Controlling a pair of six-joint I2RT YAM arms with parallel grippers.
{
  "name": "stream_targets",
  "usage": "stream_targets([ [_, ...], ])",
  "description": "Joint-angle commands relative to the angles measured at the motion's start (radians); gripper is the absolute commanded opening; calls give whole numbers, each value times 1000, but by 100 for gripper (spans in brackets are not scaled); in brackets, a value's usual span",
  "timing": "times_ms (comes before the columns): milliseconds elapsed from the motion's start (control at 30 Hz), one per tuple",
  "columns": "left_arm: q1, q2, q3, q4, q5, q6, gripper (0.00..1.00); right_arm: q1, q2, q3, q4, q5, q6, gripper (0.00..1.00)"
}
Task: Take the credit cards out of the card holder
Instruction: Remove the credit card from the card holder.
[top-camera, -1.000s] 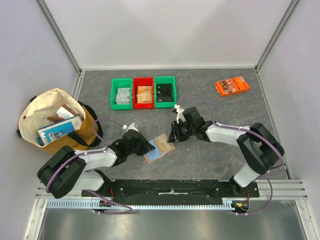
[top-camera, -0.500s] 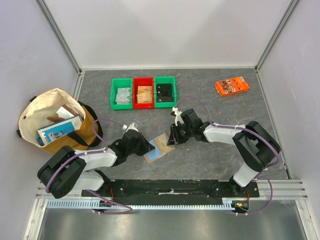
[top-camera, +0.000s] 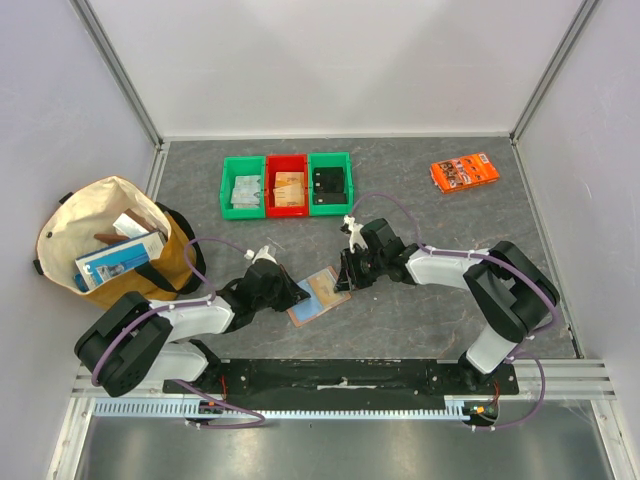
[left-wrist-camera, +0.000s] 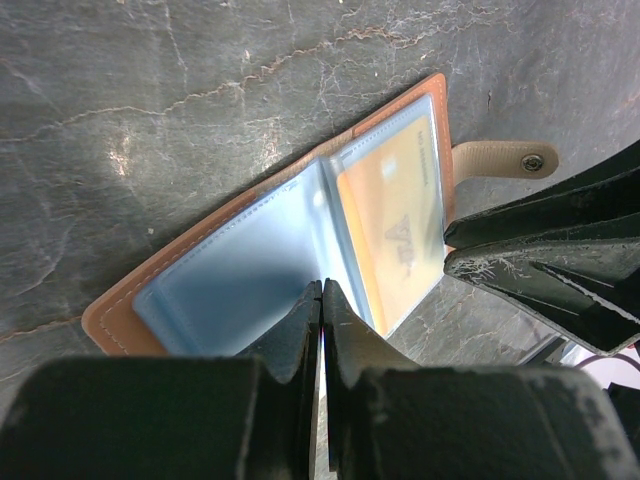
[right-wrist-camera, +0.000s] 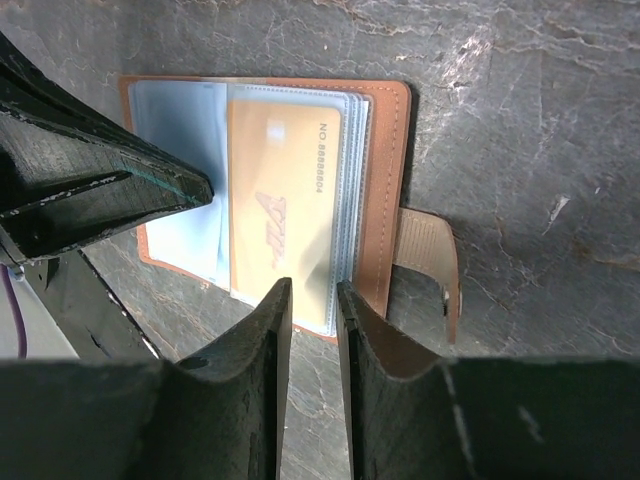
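Observation:
The card holder (top-camera: 312, 301) lies open on the table between my two grippers, brown leather (right-wrist-camera: 386, 170) outside, light blue panel (left-wrist-camera: 235, 275) inside, tab (left-wrist-camera: 497, 157) sticking out. A tan credit card (right-wrist-camera: 285, 195) sits in a clear sleeve on the open page, also seen as the tan credit card (left-wrist-camera: 395, 215). My left gripper (left-wrist-camera: 322, 286) is shut, its tips resting on the blue panel beside the card's page. My right gripper (right-wrist-camera: 312, 288) hovers at the card's near edge, jaws a narrow gap apart with nothing clamped. In the top view, the left gripper (top-camera: 297, 295) and right gripper (top-camera: 343, 281) flank the holder.
At the back stand a green bin (top-camera: 226, 190), a red bin (top-camera: 287, 160) and a second green bin (top-camera: 330, 157), each with items inside. An orange printed packet (top-camera: 465, 172) lies back right. A canvas bag (top-camera: 60, 240) with boxes stands at the left wall.
My right gripper has come down slightly, closer to the holder, and its jaws have narrowed a little. The left arm and the holder have stayed put.

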Motion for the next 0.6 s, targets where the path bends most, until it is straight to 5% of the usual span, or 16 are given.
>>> stream_targets([
  [0, -3, 6, -9, -57, -33, 52, 8, 6, -23, 31, 13, -31, -9, 30],
  [567, -4, -1, -9, -57, -33, 53, 8, 26, -75, 59, 18, -85, 0, 28],
])
